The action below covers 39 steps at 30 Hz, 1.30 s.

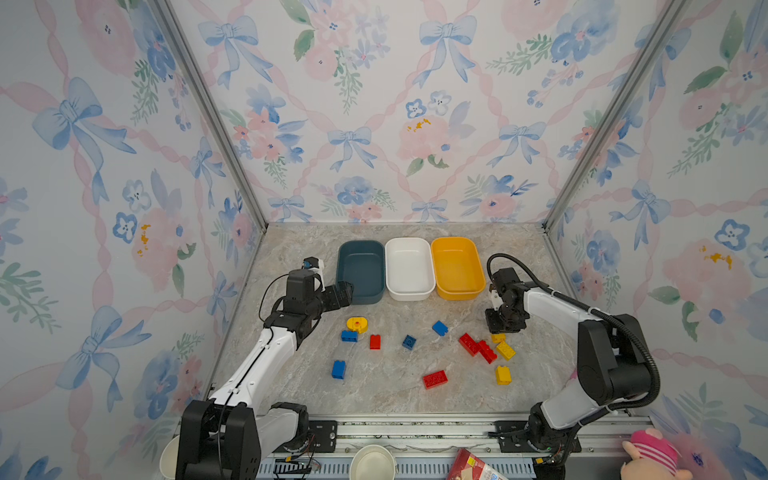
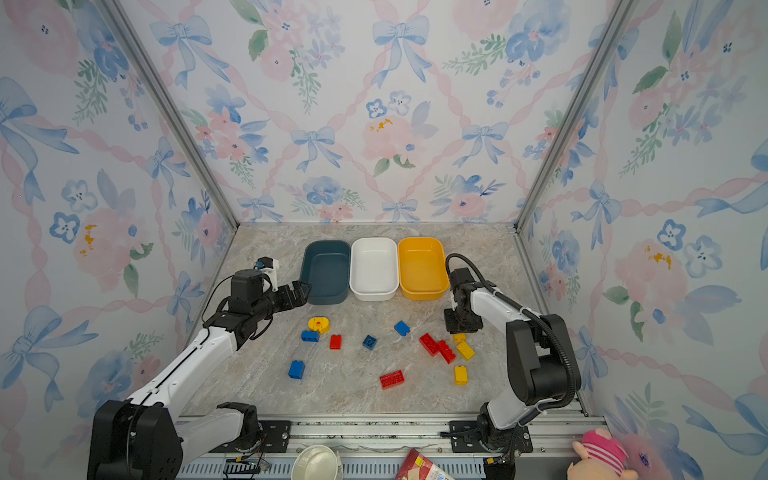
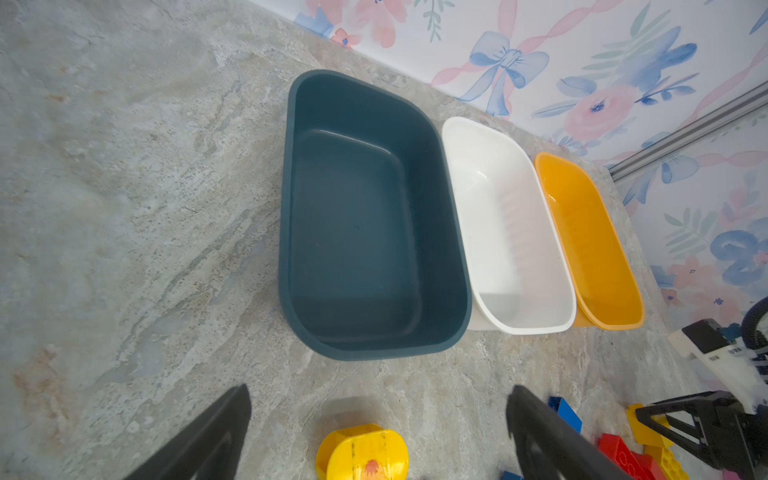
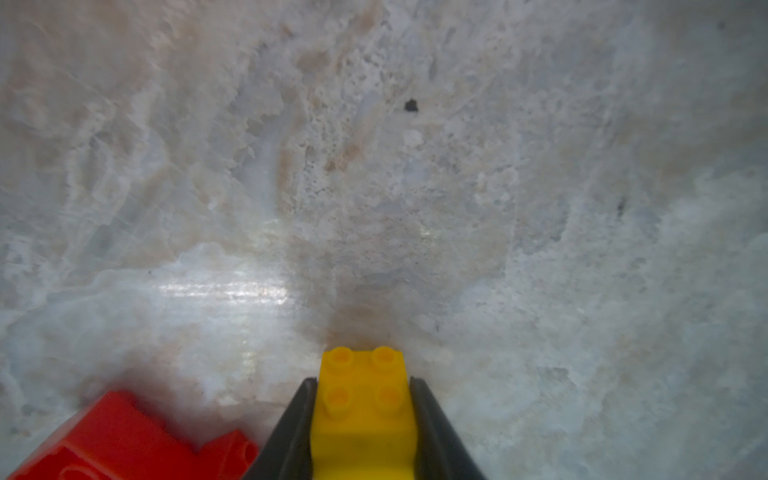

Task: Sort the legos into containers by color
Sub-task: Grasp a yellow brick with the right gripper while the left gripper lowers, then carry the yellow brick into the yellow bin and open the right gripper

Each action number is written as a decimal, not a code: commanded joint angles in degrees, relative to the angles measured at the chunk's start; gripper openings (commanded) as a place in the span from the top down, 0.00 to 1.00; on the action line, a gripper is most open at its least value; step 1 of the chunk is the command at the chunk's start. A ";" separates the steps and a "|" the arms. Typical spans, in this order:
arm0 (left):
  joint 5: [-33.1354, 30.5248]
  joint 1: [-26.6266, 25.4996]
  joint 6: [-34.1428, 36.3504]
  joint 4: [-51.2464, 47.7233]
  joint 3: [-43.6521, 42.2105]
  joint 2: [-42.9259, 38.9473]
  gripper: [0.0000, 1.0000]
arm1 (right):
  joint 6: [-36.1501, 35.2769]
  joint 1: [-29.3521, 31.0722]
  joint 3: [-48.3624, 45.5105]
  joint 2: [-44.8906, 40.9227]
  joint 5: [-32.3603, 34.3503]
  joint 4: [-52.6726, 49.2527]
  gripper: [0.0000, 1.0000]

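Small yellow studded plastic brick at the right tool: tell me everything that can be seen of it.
The small yellow studded plastic brick looks glossy and blocky, with four round studs in a square facing the right wrist camera. The right tool grips it, with its black fingers pressed against two opposite sides. The brick sits low over the marble-look tabletop; whether it rests there or is lifted is unclear. A red studded brick lies close beside it, and contact between them cannot be judged.

Tubs in a row, legos loose
We see the dark blue tub (image 1: 360,272), white tub (image 1: 409,269) and yellow tub (image 1: 457,268) side by side; red, blue, yellow legos (image 1: 434,379) scatter the bench (image 1: 291,374), one small yellow brick (image 4: 363,415) gripped at its sides
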 commanded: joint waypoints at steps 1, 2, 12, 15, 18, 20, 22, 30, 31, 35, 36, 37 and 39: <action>-0.73 -0.17 -1.53 0.00 -2.17 -1.07 0.02 | -0.31 0.73 0.21 0.82 1.13 -0.91 0.73; -0.84 -0.22 -1.75 0.03 -2.47 -1.33 0.02 | -0.18 0.75 0.41 0.90 1.02 -0.98 0.76; -1.16 -0.33 -2.77 0.03 -4.30 -2.72 0.02 | 4.49 1.19 4.26 -2.87 -2.42 -2.94 0.81; -1.44 -0.51 -2.96 0.03 -4.54 -2.83 0.02 | 6.18 1.89 7.65 -3.95 -3.13 -3.82 0.81; -1.46 -0.69 -3.15 0.00 -4.69 -2.40 0.02 | 7.65 2.72 11.96 -4.05 -3.26 -4.37 0.81; -1.46 -0.91 -3.19 0.00 -4.93 -1.86 0.02 | 8.70 3.20 15.40 -3.35 -3.22 -4.46 0.80; -1.46 -1.04 -3.09 0.02 -4.92 -1.38 0.02 | 9.58 3.69 18.55 -2.17 -2.96 -4.34 0.80; -1.02 -1.80 -2.23 -0.15 -4.81 1.37 0.02 | 12.03 5.39 30.52 7.72 -0.81 -2.94 0.80; -0.94 -1.89 -2.16 -0.12 -4.77 1.82 0.02 | 12.16 5.64 32.09 9.22 -0.44 -2.63 0.80; -0.85 -2.57 -2.53 -0.24 -5.08 2.54 0.02 | 12.65 6.11 35.95 14.24 0.30 -2.41 0.79; -0.92 -2.77 -2.65 -0.26 -5.21 2.57 0.02 | 12.74 6.16 36.49 15.33 0.24 -2.29 0.79; -0.93 -3.01 -2.86 -0.25 -5.41 2.63 0.02 | 12.75 6.19 37.17 16.48 0.05 -2.18 0.79; -1.15 -3.49 -3.16 -0.40 -5.80 2.56 0.02 | 12.67 6.51 38.06 18.29 -0.02 -2.19 0.79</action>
